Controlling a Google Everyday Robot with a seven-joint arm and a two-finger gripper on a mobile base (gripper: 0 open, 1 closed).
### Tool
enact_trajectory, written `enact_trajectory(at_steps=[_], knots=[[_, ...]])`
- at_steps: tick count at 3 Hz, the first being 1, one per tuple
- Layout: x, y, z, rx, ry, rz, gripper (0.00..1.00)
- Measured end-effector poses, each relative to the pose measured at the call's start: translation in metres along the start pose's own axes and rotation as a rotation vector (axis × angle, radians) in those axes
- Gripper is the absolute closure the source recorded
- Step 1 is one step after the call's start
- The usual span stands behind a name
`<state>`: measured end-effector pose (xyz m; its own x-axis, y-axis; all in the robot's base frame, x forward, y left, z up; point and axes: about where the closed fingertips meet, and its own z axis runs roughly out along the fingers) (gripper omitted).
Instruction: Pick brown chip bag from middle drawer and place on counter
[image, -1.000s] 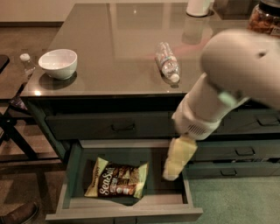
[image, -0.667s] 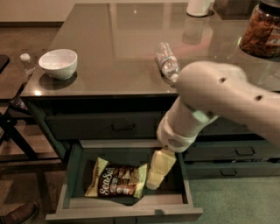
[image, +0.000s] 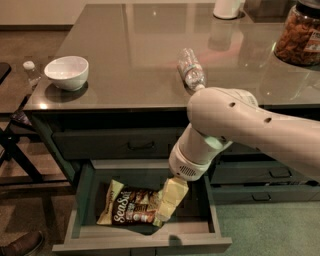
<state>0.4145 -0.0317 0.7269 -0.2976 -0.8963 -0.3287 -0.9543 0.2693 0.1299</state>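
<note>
Gripper (image: 167, 204) — grasp unclear — at one brown chip bag (image: 127, 210) in one open middle drawer (image: 145, 236); one bottle (image: 191, 70), one bowl (image: 66, 72) on counter (image: 135, 45).

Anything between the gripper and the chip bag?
Nothing: in the camera view the gripper sits inside the open drawer, at the right end of the chip bag, no gap showing.

I see the brown chip bag (image: 127, 210) lying flat in the open middle drawer (image: 145, 244), below the counter (image: 140, 55); my gripper (image: 169, 202) is at the bag's right end.
</note>
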Motion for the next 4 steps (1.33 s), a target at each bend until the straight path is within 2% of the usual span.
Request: enact_trajectory(at_steps=[1,2,3,4], knots=[[-0.005,0.007,0.012,-0.021,-0.013,0.011,0.00],[-0.013,0.012,0.064,-0.059,-0.022,0.067,0.00],[-0.038,-0.019,0.136,-0.026,-0.128,0.133,0.00],[-0.038,-0.018,0.136,-0.029,-0.130,0.127,0.00]])
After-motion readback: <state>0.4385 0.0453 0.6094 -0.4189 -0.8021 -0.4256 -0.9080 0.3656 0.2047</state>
